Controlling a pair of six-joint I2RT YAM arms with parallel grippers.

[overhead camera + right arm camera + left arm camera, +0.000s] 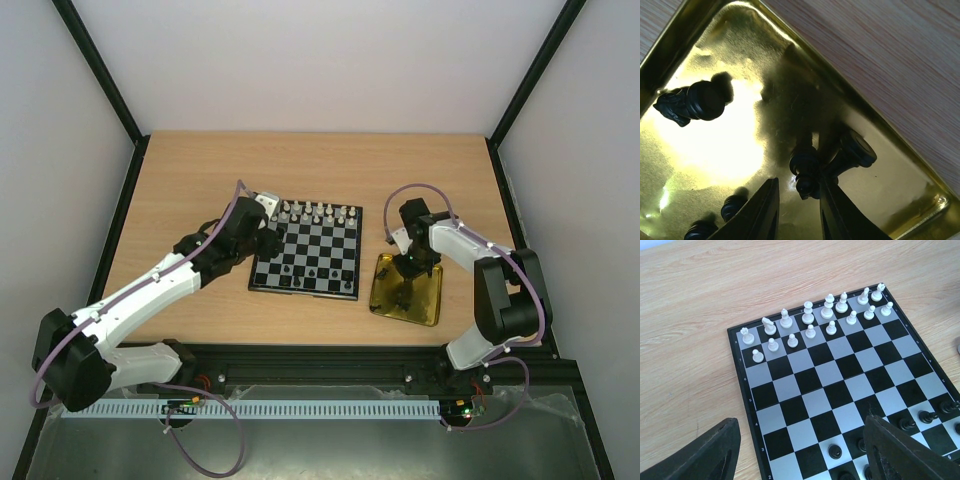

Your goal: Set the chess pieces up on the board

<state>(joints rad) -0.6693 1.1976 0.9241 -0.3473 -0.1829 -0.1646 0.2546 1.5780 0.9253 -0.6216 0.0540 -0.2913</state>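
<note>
Right gripper (797, 182) fingers fill the foreground of their own wrist view. They are drawn close on either side of a lying black piece (804, 170) near one corner of the gold tray (670, 45), but whether the pads actually pinch it cannot be told.

A second piece (855, 150) leans against the first, so a lift would probably drag or flick it. The polished tray floor could also let the target slip out of a shallow hold, and a piece gripped lying down may reach the board (310, 262) tilted.

Only this view shows the loose pieces up close. From above, the gripper merely stands in the tray at the table's right side.

The left wrist view shows the white pieces (810, 315) filling the board's two far rows and a few black pieces (927, 416) near its other edge. The left gripper (802, 440) hangs spread and empty there.
</note>
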